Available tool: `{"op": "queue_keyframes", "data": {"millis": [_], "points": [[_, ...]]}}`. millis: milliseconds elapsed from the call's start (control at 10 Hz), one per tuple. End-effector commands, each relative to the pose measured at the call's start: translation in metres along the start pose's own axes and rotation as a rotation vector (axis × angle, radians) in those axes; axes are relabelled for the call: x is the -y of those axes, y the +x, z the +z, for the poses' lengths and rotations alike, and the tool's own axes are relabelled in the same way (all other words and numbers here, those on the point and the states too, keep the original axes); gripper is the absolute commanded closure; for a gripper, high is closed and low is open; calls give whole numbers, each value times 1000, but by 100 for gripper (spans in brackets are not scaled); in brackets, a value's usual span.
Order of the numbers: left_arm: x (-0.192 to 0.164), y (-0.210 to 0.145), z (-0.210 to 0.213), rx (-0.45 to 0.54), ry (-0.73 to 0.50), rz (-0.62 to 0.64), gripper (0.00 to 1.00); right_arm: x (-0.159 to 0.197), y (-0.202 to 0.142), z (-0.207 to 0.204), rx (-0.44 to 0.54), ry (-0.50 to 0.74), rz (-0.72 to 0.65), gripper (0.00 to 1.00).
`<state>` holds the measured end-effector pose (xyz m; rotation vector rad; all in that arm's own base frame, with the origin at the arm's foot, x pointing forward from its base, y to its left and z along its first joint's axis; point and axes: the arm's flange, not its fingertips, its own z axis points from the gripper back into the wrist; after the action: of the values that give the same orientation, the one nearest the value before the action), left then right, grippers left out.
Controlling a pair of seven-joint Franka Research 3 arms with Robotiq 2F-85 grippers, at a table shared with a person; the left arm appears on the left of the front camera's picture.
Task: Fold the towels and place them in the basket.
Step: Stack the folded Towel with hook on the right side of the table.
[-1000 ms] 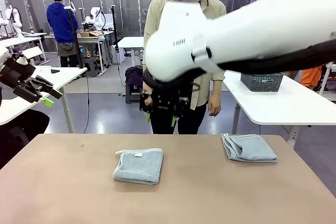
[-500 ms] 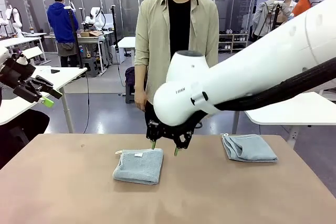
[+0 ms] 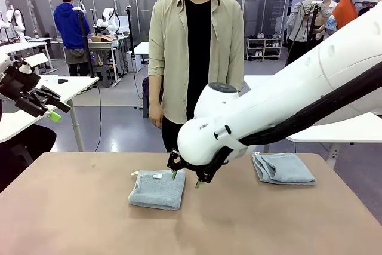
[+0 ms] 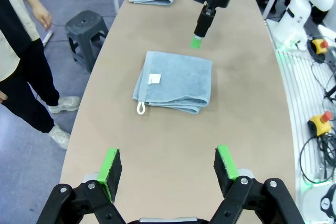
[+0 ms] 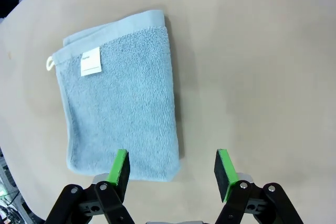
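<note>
A folded pale blue-grey towel (image 3: 157,189) with a white tag and a corner loop lies on the brown table (image 3: 250,225), left of centre. My right gripper (image 3: 185,179) hangs open just above its right edge. In the right wrist view one finger (image 5: 119,169) is over the near edge of the towel (image 5: 121,108) and the other is over bare table; nothing is held. A second folded towel (image 3: 283,168) lies at the far right. My left gripper (image 3: 58,110) stays raised at the far left, open and empty (image 4: 168,166), looking down on the towel (image 4: 176,82). The basket is partly in view on a white table.
A person in a beige shirt (image 3: 197,58) stands at the far edge of the table with hands down. A black stool (image 4: 86,30) stands on the floor beside them. White tables stand at the left (image 3: 65,88) and right (image 3: 352,129).
My right arm has come down from chest height in front of the person to just above the table at the left towel's right edge. My left arm and both towels have not moved.
</note>
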<state>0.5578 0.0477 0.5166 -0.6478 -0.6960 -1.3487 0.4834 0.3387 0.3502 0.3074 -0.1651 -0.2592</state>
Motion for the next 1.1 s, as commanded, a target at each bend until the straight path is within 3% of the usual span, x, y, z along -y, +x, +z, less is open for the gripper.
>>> {"op": "queue_keyframes", "data": {"millis": [0,1000], "points": [[2,2,2,-15,4,1,10,2,0,-20,13,30,27,18],[2,2,2,-15,4,1,10,-5,-1,-61,89,57,216,18]]}}
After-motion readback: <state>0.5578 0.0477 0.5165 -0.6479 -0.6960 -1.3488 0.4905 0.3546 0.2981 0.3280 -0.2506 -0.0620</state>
